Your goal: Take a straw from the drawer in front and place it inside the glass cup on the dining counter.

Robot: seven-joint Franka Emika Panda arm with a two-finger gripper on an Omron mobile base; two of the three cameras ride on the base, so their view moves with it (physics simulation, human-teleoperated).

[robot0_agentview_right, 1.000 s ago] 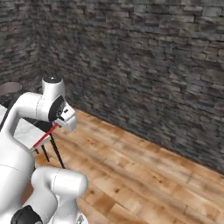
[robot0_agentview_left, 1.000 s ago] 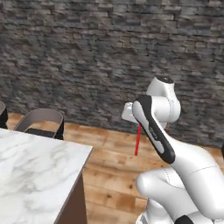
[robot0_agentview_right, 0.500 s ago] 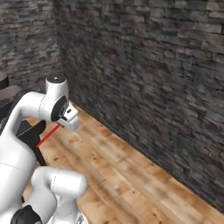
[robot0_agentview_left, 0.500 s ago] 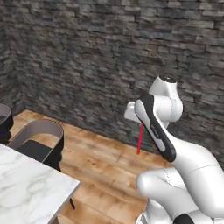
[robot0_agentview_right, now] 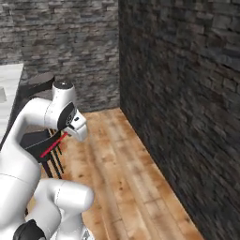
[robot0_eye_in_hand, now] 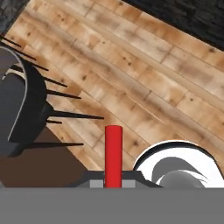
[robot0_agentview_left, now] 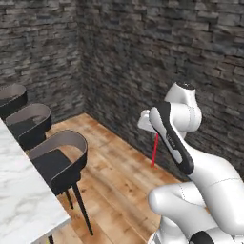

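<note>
My gripper [robot0_agentview_left: 153, 131] is shut on the straw [robot0_agentview_left: 154, 152], a thin red stick that hangs down from the hand over the wooden floor. From the right base view the straw [robot0_agentview_right: 53, 146] slants down and left from the gripper [robot0_agentview_right: 69, 133]. In the hand view the straw [robot0_eye_in_hand: 113, 153] stands straight up between the fingertips of the gripper [robot0_eye_in_hand: 113, 182]. One end of the dining counter [robot0_agentview_left: 19, 195], white marble, fills the lower left, and its pale top [robot0_agentview_right: 9, 82] shows far left. The glass cup just shows on the counter at the right base view's left edge; the drawer is out of view.
Three black stools [robot0_agentview_left: 59, 159] stand in a row along the counter's side. One stool [robot0_eye_in_hand: 17, 109] lies below the hand, to its left. Dark stone walls [robot0_agentview_left: 143, 57] meet in a corner ahead. Wooden floor [robot0_agentview_right: 122, 173] stretches between the robot and the wall.
The whole picture has swung, so the base has turned: the wall corner and the row of stools have come into view. The straw stays gripped in the same pose.
</note>
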